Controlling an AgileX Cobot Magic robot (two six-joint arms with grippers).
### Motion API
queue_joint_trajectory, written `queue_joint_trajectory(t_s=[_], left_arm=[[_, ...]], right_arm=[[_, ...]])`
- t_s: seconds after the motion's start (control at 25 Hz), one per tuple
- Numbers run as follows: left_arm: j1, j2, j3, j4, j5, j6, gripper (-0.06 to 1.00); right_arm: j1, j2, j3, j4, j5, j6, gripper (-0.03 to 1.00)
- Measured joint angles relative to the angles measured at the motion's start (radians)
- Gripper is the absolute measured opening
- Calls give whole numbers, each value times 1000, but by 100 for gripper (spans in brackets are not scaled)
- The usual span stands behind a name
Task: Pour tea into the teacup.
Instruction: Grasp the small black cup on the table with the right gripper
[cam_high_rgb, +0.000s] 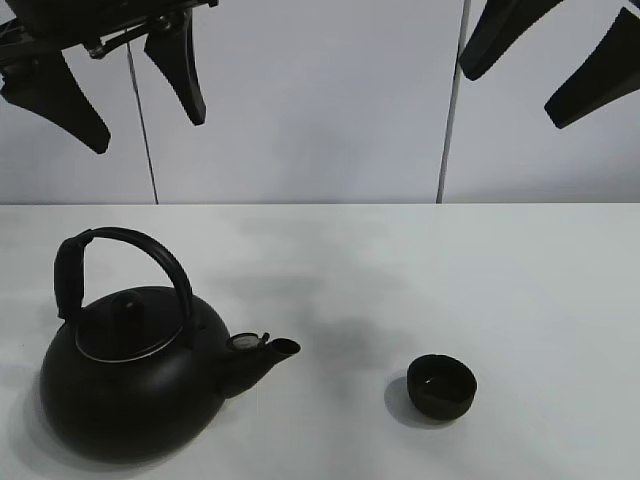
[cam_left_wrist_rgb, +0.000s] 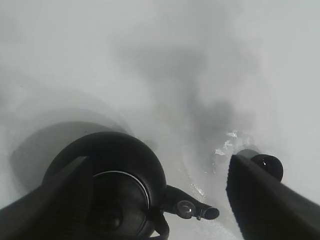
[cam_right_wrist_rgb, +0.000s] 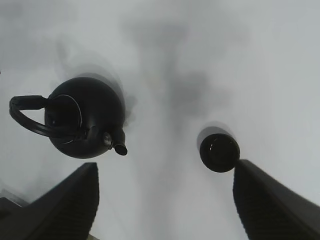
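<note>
Exterior high view: smooth white worktop (cam_high_rgb: 500, 270); on its left a round black kettle (cam_high_rgb: 130, 385), spout (cam_high_rgb: 275, 352) facing right. Above hang the left fingers (cam_high_rgb: 185, 75) and right fingers (cam_high_rgb: 495, 35), spread and empty. Small bowl-shaped matt-black cup (cam_high_rgb: 441, 386) stands front right, well apart from the spout; advise the left grips the arched handle (cam_high_rgb: 150, 255) at its crown, lifts level, and tips slowly over the cup's rim.

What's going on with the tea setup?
Nothing is gripped yet. The left end effector and right end effector both hang open above the table. The black kettle stands upright, spout toward the teacup, which sits apart on its right in the high view. No pouring has begun.
</note>
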Motion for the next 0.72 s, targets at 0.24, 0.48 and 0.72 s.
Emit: queue_joint_trajectory(t_s=[0.24,0.48,0.72], left_arm=[[0,0,0,0,0,0,54],[0,0,0,0,0,0,54],[0,0,0,0,0,0,54]], right_arm=[[0,0,0,0,0,-6,52],[0,0,0,0,1,-106,52],[2,0,0,-84,68,-183,52]])
